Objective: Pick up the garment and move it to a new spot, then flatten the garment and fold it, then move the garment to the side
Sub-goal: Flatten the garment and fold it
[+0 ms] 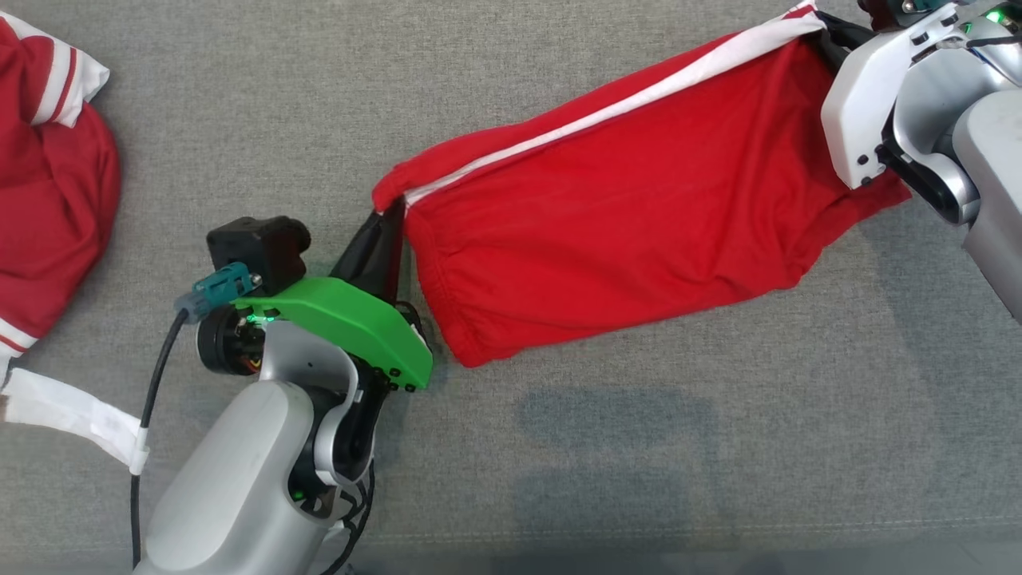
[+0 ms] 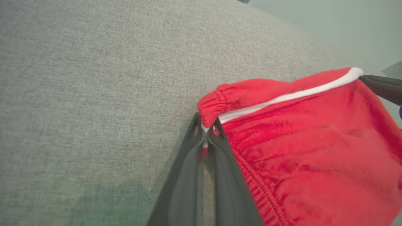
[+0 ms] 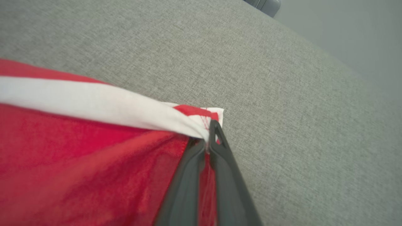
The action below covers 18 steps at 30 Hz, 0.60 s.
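Observation:
The garment is a pair of red shorts with a white side stripe, stretched between my two grippers over the grey fabric surface. My left gripper is shut on the elastic waistband corner at the garment's left end. My right gripper is shut on the hem corner at the upper right, where the white stripe ends. The cloth hangs slack below the taut top edge. In the left wrist view the right gripper's dark fingers show at the far end of the stripe.
Another red and white garment lies crumpled at the left edge, with a white strip below it. The grey surface's far edge shows in the wrist views. Free room lies in front of the shorts.

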Tool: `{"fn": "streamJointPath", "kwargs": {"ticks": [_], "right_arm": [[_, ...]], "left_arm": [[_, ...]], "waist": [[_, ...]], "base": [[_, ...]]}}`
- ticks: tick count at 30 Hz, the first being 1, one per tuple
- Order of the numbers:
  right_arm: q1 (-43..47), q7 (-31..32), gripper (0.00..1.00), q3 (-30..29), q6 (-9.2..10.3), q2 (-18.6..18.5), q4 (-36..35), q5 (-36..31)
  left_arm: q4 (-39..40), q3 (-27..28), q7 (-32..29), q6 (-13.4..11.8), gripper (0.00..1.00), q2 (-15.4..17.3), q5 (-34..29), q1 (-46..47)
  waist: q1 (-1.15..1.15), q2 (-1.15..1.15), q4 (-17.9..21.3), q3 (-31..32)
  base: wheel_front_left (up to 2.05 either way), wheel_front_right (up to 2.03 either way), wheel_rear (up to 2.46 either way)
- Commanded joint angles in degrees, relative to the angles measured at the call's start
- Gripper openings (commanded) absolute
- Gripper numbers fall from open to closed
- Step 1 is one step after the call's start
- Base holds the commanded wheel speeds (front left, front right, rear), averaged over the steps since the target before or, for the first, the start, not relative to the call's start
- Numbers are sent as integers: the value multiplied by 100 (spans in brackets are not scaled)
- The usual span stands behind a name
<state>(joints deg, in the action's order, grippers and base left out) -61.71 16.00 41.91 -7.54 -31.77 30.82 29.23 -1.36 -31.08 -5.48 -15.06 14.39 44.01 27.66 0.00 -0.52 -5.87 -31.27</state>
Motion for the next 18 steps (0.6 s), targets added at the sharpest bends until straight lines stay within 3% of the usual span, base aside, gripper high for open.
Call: {"fn": "streamJointPath", "kwargs": {"ticks": [1, 3, 4, 6, 9, 11, 12, 13, 14, 15, 18], "right_arm": [[-75, -19, 0, 129, 11, 15, 114, 87], [-79, -16, 0, 299, 11, 8, 196, 71], [-92, -69, 14, 345, 11, 19, 218, 101], [-149, -159, 100, 423, 11, 42, 250, 89], [-197, -201, 100, 505, 11, 80, 264, 111], [-230, -190, 100, 610, 11, 82, 208, 177], [-224, -155, 100, 682, 11, 60, 156, 231], [-209, -99, 100, 778, 11, 24, 80, 287], [-199, -39, 100, 864, 11, -40, -14, 361], [-203, 17, 100, 935, 11, -120, -119, 431], [-161, 158, 100, 1102, 11, -313, -464, 608]], "left_arm": [[-23, -50, -57, 97, 0, -14, 104, 2], [-40, -51, -64, 129, 0, -6, 117, -61], [-48, -52, -59, 126, 0, 1, 120, -90], [-54, -33, -44, 95, 0, 25, 136, -124], [-48, -8, -29, 56, 0, 62, 138, -167], [-26, 8, -26, 32, 7, 101, 139, -248], [-2, 17, 4, 7, 16, 117, 136, -291], [23, 30, 29, -19, 37, 136, 131, -340], [58, 35, 46, -23, 64, 158, 137, -409], [99, 49, 64, -59, 100, 185, 150, -493], [292, 65, 66, -120, 100, 263, 205, -767]], "waist": [[0, 52, 33, 16], [0, 52, 58, 68], [0, 52, 74, 96], [0, 52, 115, 135], [0, 52, 179, 204], [0, 52, 245, 306], [0, 52, 278, 372], [0, 52, 313, 446], [0, 52, 348, 525], [0, 52, 387, 603], [0, 52, 498, 830]], "base": [[0, 0, 0], [0, 0, 0], [0, 0, 0], [0, 0, 0], [0, 0, 0], [0, 0, 0], [0, 0, 0], [0, 0, 0], [0, 0, 0], [0, 0, 0], [0, 0, 0]]}}
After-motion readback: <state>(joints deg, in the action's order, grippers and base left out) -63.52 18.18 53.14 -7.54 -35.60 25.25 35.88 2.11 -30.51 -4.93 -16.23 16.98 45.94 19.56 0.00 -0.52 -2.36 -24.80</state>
